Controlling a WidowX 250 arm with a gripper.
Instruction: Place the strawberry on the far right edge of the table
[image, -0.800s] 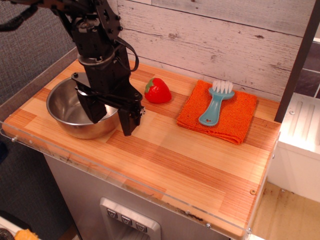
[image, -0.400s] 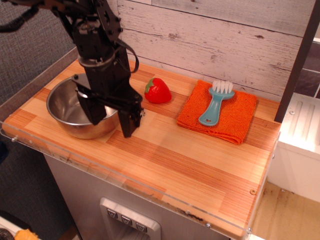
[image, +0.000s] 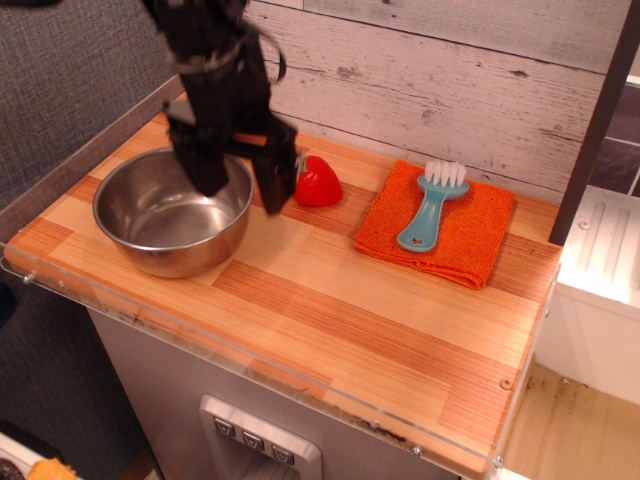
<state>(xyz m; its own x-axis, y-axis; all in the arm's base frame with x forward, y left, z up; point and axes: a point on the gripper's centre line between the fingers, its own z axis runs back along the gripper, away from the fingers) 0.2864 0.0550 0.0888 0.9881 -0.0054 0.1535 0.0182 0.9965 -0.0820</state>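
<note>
Red strawberry (image: 318, 182), leafy cap pointing left

On the table (image: 330, 320) we find a bowl (image: 172, 212) at the left end, a strawberry (image: 318, 182) just to its right and further back near the wall, and a cloth (image: 440, 225) to the right of the strawberry. A brush (image: 432, 207) lies on the cloth, bristles toward the wall. We see the gripper (image: 240, 188) hanging above the bowl's back right rim, its right finger just in front of the strawberry's left side.
</note>
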